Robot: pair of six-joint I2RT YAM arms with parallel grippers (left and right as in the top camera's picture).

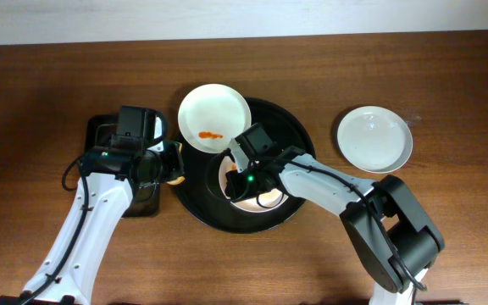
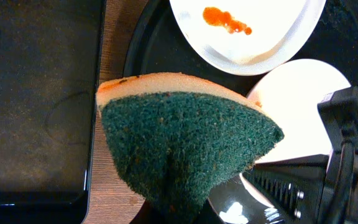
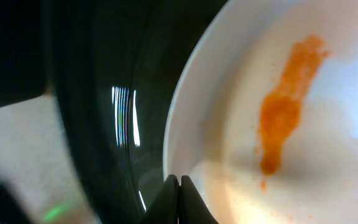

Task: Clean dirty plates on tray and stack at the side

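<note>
Left claw (image 1: 169, 169) is clamped on a green-faced sponge (image 1: 176, 178) at the gap between the rectangular black tray (image 1: 108, 135) and the round black tray (image 1: 295, 135), its arm reaching up from the lower left. The right claw (image 1: 242, 176) reaches in from the lower right with its elbow bent and covers much of the tray plate (image 1: 265, 199). A smeared plate (image 1: 214, 114) leans on the tray's far-left rim, and a clean plate (image 1: 374, 138) sits apart on the table to the right. From the left wrist, the sponge (image 2: 185, 143) hides its own fingers and the right claw's black body cuts off the tray plate (image 2: 303, 99). From the right wrist, the fingertips are pinched on the rim of the tray plate (image 3: 340, 155), which carries an orange streak; everything is blurred.
</note>
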